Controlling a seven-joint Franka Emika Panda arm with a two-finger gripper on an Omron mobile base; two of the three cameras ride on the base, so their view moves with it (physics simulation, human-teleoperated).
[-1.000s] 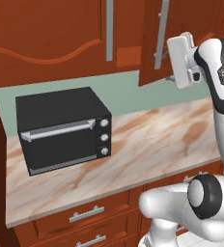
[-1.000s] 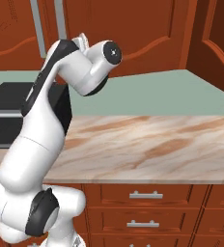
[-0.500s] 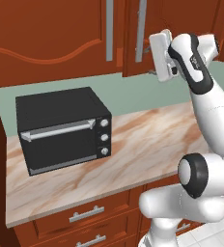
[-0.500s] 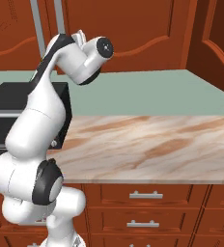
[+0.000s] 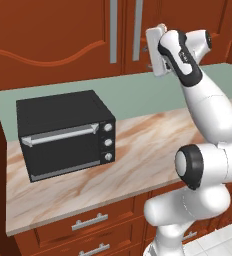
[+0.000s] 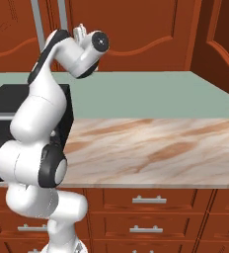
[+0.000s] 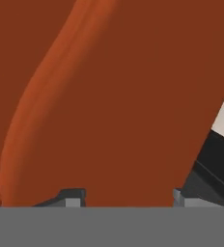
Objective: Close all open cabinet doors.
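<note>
Your gripper (image 7: 124, 197) is pressed close against the cabinet doors (image 5: 63, 30), fingers spread wide, nothing held; black oven (image 5: 64, 134) sits at the counter's (image 5: 153, 145) left end.

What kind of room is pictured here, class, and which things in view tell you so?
A rendered kitchen, most likely. Reddish-brown wall cabinet doors with long grey bar handles hang above a marble-patterned counter, a black countertop oven stands on it, and wooden drawers run beneath.
</note>
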